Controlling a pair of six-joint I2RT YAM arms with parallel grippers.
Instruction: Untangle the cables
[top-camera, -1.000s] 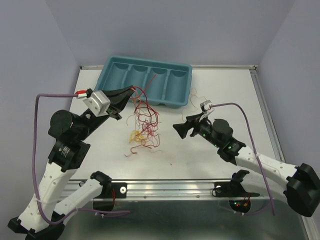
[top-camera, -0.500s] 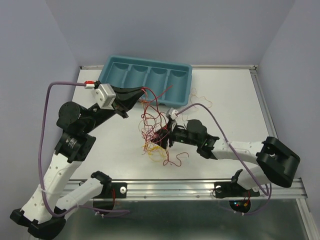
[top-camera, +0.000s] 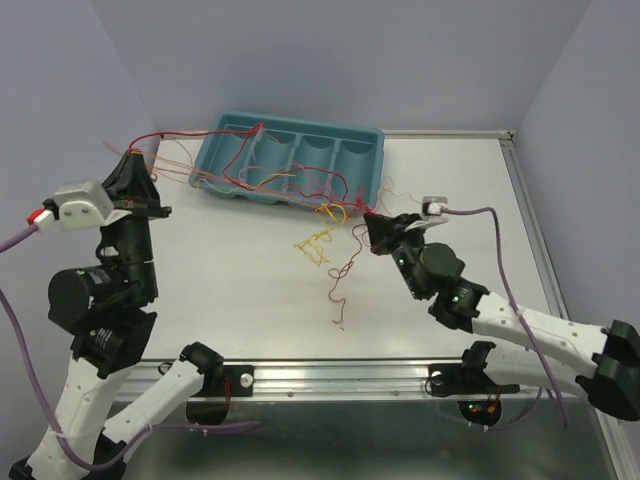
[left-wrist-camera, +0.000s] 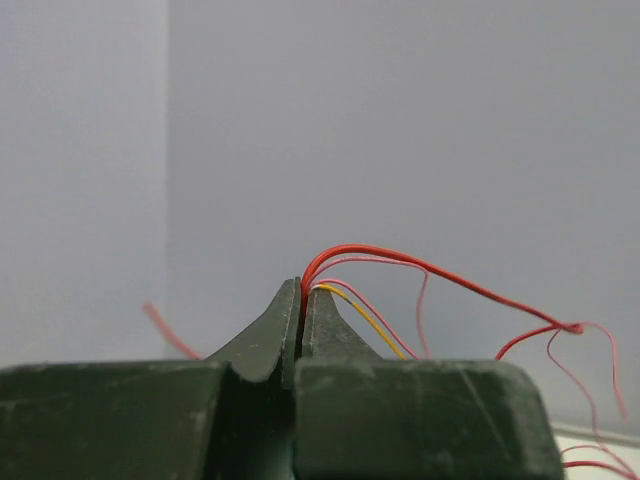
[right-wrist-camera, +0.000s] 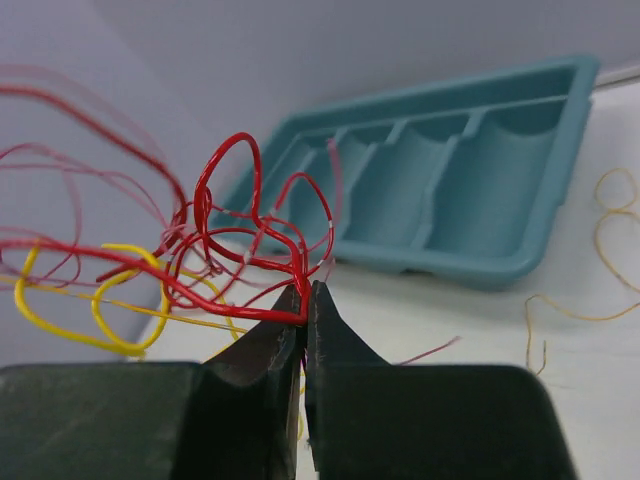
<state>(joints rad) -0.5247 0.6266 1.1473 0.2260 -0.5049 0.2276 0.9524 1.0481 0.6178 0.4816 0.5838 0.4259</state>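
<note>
The cables (top-camera: 270, 180) are thin red, dark red, orange and yellow wires, pulled out into a long strand above the teal tray. My left gripper (top-camera: 128, 153) is raised at the far left, shut on the red and yellow ends (left-wrist-camera: 400, 262). My right gripper (top-camera: 368, 224) is shut on a knot of red loops (right-wrist-camera: 240, 230) just right of the tray's front corner. A yellow tangle (top-camera: 318, 243) and a dark red strand (top-camera: 343, 285) hang from the stretched wires toward the table. In the left wrist view the left gripper (left-wrist-camera: 301, 290) faces bare wall.
The teal compartment tray (top-camera: 372, 135) stands at the back of the table, under the stretched wires. A loose orange wire (top-camera: 397, 192) lies to the right of the tray. A purple arm cable (top-camera: 480, 211) arcs behind my right wrist. A metal rail (top-camera: 400, 375) runs along the front edge.
My right gripper shut on the bundle and drew back to the right. My left gripper swung left and up, so the tangle left the table and stretched out over the tray.
</note>
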